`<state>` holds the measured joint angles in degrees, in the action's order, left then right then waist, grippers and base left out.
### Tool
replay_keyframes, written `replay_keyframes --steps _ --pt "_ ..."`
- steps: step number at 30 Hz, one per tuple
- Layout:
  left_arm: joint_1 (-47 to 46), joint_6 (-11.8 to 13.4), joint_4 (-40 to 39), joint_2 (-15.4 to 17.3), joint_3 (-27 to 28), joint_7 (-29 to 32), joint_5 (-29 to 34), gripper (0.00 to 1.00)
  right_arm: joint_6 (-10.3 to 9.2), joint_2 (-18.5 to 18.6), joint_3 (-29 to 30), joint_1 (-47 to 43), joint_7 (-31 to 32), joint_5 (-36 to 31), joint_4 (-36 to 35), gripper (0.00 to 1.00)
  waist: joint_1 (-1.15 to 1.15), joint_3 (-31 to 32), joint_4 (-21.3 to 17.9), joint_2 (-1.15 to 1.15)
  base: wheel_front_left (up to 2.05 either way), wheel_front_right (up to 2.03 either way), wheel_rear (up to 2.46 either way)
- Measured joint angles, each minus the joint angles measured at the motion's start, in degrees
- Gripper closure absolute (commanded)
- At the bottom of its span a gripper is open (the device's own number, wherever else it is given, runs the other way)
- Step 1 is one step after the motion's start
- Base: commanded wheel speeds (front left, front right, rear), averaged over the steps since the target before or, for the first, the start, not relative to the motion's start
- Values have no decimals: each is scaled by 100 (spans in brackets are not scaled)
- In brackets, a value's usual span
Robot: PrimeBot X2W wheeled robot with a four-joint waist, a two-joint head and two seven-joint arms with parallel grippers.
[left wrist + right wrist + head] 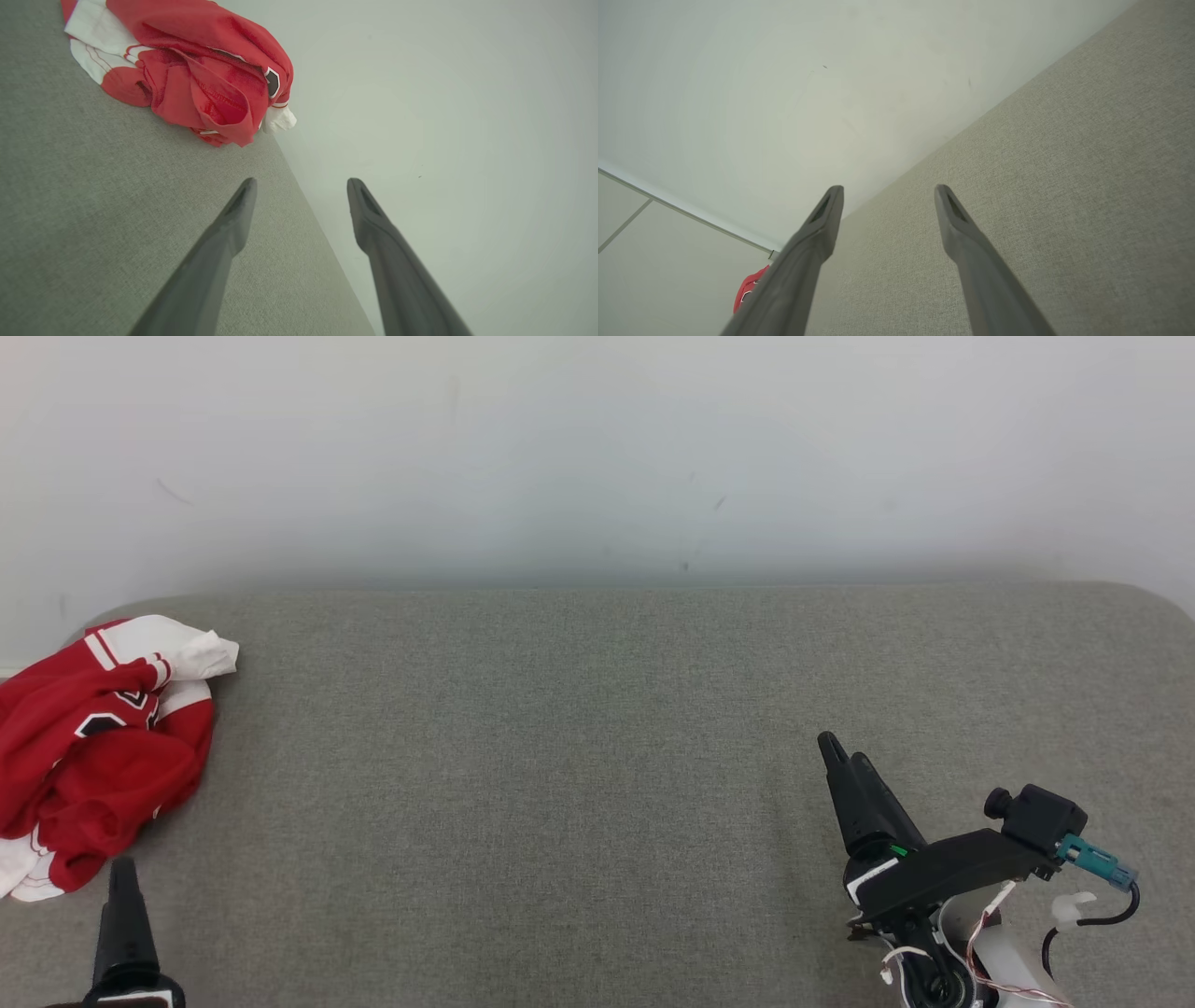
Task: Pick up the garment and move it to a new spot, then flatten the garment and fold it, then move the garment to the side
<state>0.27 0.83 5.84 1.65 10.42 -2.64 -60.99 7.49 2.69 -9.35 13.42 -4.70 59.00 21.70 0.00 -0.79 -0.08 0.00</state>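
The garment (98, 747) is a red and white jersey, crumpled in a heap at the far left of the grey fabric surface (579, 756). In the left wrist view the garment (201, 74) lies ahead and to the left of my left gripper (301, 186), whose fingers stand apart with nothing between them. In the head view my left gripper (123, 873) hovers just below the heap, apart from it. My right gripper (845, 751) is at the lower right, far from the garment, and open (888, 193) with nothing held. A red scrap of the garment (749, 289) peeks past its left finger.
A pale wall (597, 457) runs along the back edge of the surface. The garment sits at the surface's rounded back-left corner, partly over the left edge. A pale floor or wall panel (654, 261) lies beyond the left edge.
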Motion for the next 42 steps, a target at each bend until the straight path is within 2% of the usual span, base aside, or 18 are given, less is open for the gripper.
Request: replay_keyframes --steps 11,17,21,26,37,42 --pt "0 278 45 32 -328 -211 1399 0 0 0 185 -40 -189 -1366 -14 0 0 43 -4 0 0 0 0" --pt "-1 427 54 54 -441 -311 1965 0 0 0 390 -63 -270 -1937 2 0 0 60 -13 0 0 0 0" --pt "-2 483 65 100 -494 -372 2239 0 0 1 476 -68 -307 -2184 10 0 0 65 -22 0 0 0 0" --pt "-1 624 221 246 -694 -490 2909 0 0 1 668 -113 -409 -2819 90 0 0 81 -46 0 0 0 0" --pt "-29 876 324 350 -927 -648 3693 0 0 2 911 -197 -543 -3403 -43 0 0 113 -74 0 0 0 0" --pt "-32 876 402 463 -1093 -653 4033 0 0 3 966 -252 -599 -3709 -102 0 0 119 -87 0 0 0 0"
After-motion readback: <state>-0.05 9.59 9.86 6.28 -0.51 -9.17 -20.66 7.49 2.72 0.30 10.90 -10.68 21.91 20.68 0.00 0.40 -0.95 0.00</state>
